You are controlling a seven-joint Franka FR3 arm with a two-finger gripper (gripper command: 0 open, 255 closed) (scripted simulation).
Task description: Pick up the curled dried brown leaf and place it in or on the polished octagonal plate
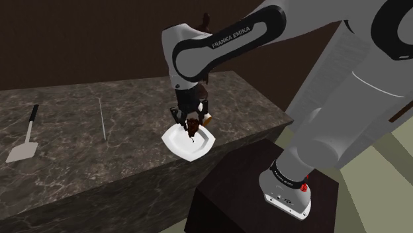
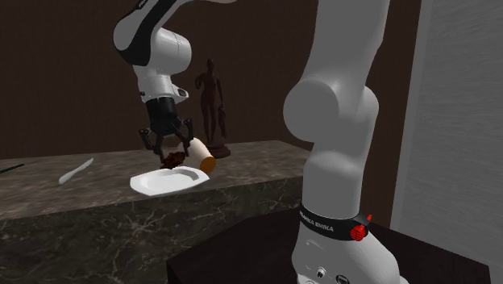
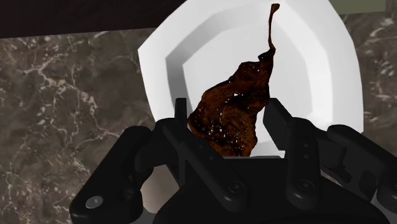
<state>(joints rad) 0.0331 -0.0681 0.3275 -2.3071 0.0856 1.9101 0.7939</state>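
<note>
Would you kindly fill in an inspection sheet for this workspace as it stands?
Surface: dark marble counter.
Job's things: brown leaf clasped over the white octagonal plate.
Clutter: spatula, thin rod, orange-ended cylinder beside the plate.
Grippers: claw shut on the leaf, over the plate.
Cables: nothing seen.
Surroundings: dark figurine behind the counter; dark stand.

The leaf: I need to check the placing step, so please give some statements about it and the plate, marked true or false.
1. The pincer clasps the leaf between its fingers. True.
2. The plate is black. False: it is white.
3. The pincer hangs over the plate. True.
4. The spatula lies on the plate. False: it lies on the marble counter, apart from the plate.
</note>
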